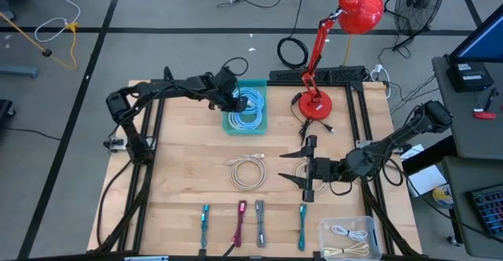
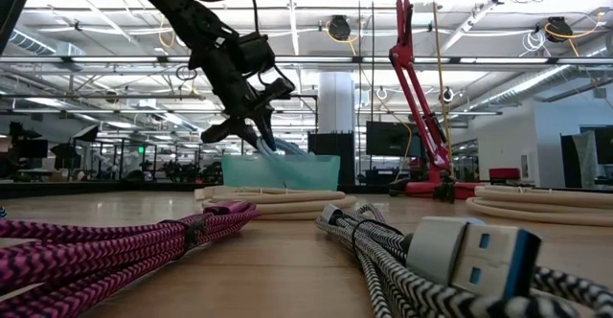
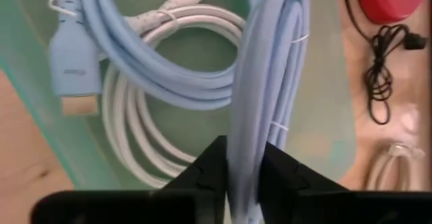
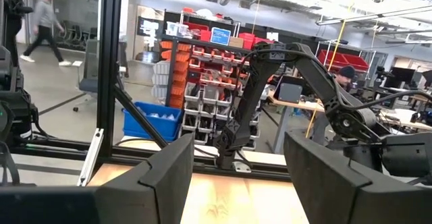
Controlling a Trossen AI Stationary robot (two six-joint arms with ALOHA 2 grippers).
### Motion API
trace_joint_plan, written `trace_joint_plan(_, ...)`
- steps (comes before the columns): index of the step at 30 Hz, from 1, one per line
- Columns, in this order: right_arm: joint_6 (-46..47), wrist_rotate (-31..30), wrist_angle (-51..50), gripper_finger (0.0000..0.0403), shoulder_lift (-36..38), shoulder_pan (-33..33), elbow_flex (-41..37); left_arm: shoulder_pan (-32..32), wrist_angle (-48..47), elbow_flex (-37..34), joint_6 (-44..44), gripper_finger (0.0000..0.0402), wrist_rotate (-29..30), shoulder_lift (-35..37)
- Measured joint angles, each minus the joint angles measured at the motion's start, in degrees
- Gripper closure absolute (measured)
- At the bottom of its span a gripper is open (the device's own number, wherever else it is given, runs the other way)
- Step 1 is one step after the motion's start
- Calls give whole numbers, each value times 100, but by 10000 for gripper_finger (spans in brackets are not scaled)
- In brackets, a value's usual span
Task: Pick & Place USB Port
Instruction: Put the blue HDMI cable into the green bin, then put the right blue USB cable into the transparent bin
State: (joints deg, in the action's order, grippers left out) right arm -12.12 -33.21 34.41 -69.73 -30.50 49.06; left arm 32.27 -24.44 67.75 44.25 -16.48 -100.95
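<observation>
A teal bin (image 1: pixel 253 124) at the table's far middle holds coiled light blue and white USB cables (image 3: pixel 169 69). My left gripper (image 1: pixel 234 101) hangs over the bin's left part and is shut on a light blue cable bundle (image 3: pixel 266 75). In the low view that gripper (image 2: pixel 251 128) sits just above the bin (image 2: pixel 283 172). My right gripper (image 1: pixel 307 167) is open and level over the table's right middle, beside a cream cable coil (image 1: pixel 301 171) and touching nothing. My left gripper pinches the light blue cable bundle between its two fingers (image 3: pixel 202 173), with several strands side by side in the gap (image 3: pixel 244 158). The fingers come from above, slanting down. The bundle runs from the fingers down into the bin (image 2: pixel 280 152), where its far part lies among the other cables.
A white coil (image 1: pixel 247 171) lies mid-table. Several bundled cables (image 1: pixel 240 223) lie in a row near the near edge, and a clear bin (image 1: pixel 350 238) of cream cables is at the near right. A red desk lamp (image 1: pixel 314 104) and its black cord stand right of the teal bin.
</observation>
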Motion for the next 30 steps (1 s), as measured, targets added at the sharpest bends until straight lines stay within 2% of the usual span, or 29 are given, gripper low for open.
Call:
trace_joint_plan(4,8,0,0,179,0,0,0,0,2,0,-180,312,-8,0)
trace_joint_plan(16,8,0,0,179,0,0,0,93,-89,0,-776,297,-345,22)
trace_joint_plan(27,52,0,0,179,0,0,0,200,-681,2,-872,175,46,22)
trace_joint_plan(30,56,0,2,179,0,0,0,259,-790,212,-1036,154,-37,22)
